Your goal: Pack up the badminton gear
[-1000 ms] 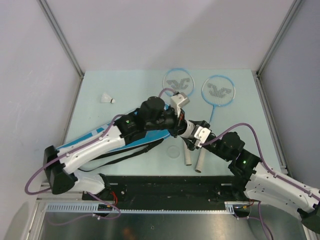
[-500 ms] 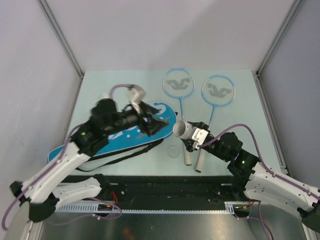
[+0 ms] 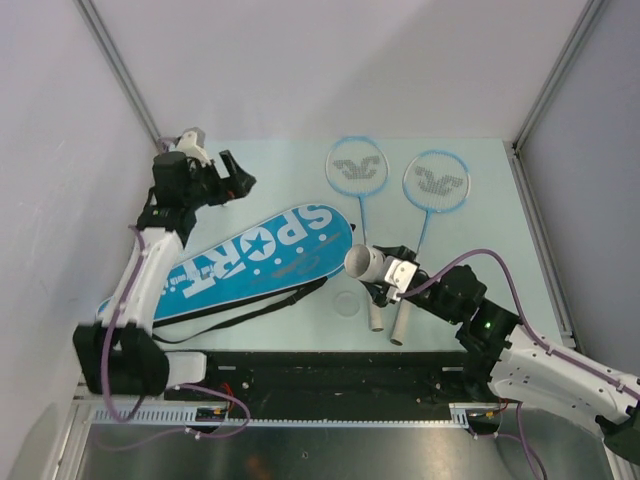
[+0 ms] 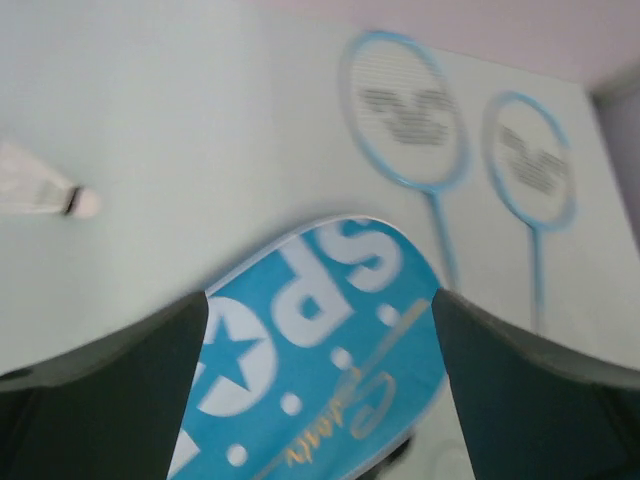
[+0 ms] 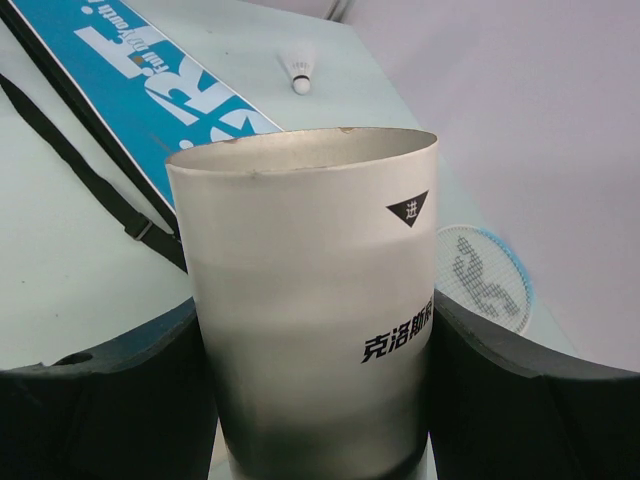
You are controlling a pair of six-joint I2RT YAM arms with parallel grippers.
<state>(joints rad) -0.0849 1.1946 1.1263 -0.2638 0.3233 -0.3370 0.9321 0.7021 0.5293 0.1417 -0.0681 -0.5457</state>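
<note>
The left claw hangs over the far left corner of the pale green table. Its two dark fingers are spread wide apart and have nothing between them. The small white feathered shuttlecock lies on its side on the bare table, off to one side of that gap and clear of both fingers. From overhead it is hidden under the arm.

The long blue racket bag lettered "SPORT" in white lies flat and slanted. Its rounded end is towards the middle of the table and its narrow end reaches the near left edge. Its black strap trails along its near side. In the left wrist view the bag's rounded end shows through the gap between the fingers.

Near the middle, the right claw is clamped around the long white cardboard tube with black printed characters. A finger presses on each side, and the tube's open mouth points up and to the left.

The two light-blue-framed rackets lie side by side with their heads at the far side. Their white handles run towards the near edge and pass under the right claw. A small clear round disc lies flat just left of the handles.
</note>
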